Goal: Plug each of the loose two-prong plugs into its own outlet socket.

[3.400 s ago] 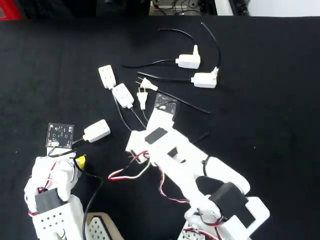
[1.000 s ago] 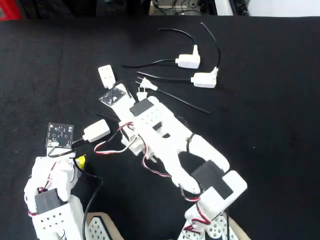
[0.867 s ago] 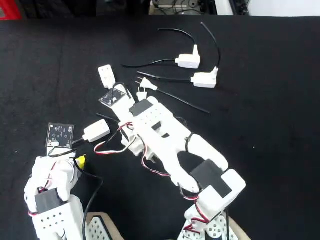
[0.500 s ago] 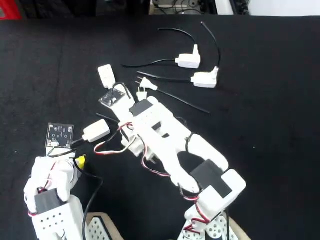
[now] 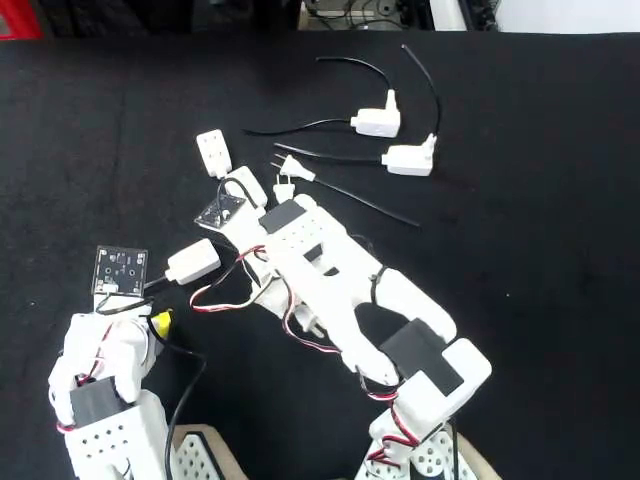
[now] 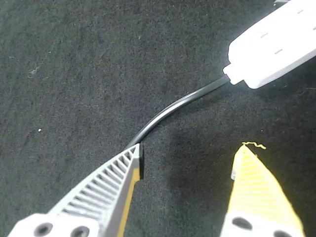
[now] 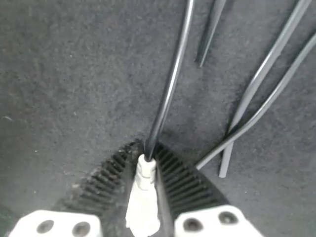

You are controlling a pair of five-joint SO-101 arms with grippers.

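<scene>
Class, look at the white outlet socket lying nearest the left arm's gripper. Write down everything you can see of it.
The outlet socket is a white oblong block with rounded edges that looks like smooth plastic. Short slots show on its upper face, and those in sight are empty. It lies flat on the black cloth. A black cable leaves one end through a short collar and curves toward the open left gripper, meeting the tip of its grey finger. Nothing grips the socket itself.

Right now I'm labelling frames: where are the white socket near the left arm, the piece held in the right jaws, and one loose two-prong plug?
White socket [image 6: 269, 42]: left wrist view, middle of its body.
Held piece [image 7: 142, 197]: right wrist view, its white cord end.
Loose plug [image 5: 292, 167]: high view, its white body.
</scene>
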